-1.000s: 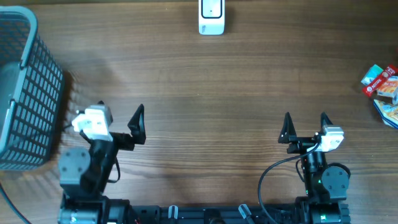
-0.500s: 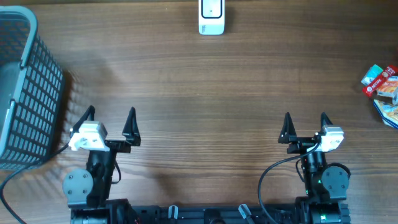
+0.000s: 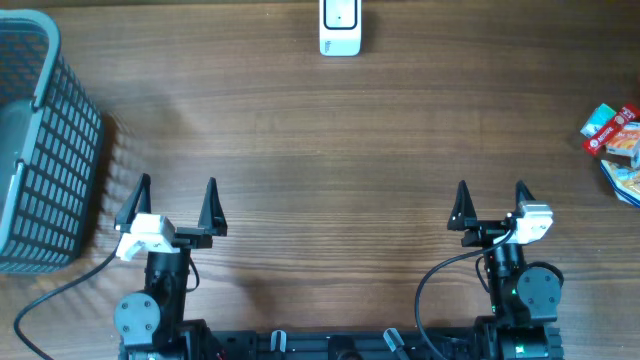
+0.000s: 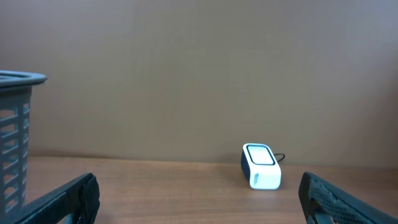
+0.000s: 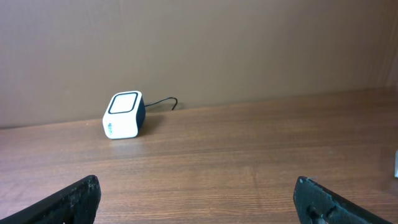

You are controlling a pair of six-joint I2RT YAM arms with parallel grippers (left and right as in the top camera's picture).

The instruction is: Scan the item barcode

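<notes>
Left gripper (image 3: 176, 206) swung straight, far from scanner (image 3: 340, 27).

Both arms parked at the near table (image 3: 330, 150) edge, left gripper (image 3: 176, 195) and right gripper (image 3: 491, 201) spread wide, holding nothing.

table (image 3: 330, 130): matt wood grain
basket (image 3: 40, 140): grey plastic mesh
scanner (image 3: 340, 27): smooth white plastic
packets (image 3: 617, 135): glossy printed wrap

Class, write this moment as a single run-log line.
left gripper: open, empty | right gripper: open, empty | scanner: far edge | packets: right edge, untouched | basket: left
</notes>
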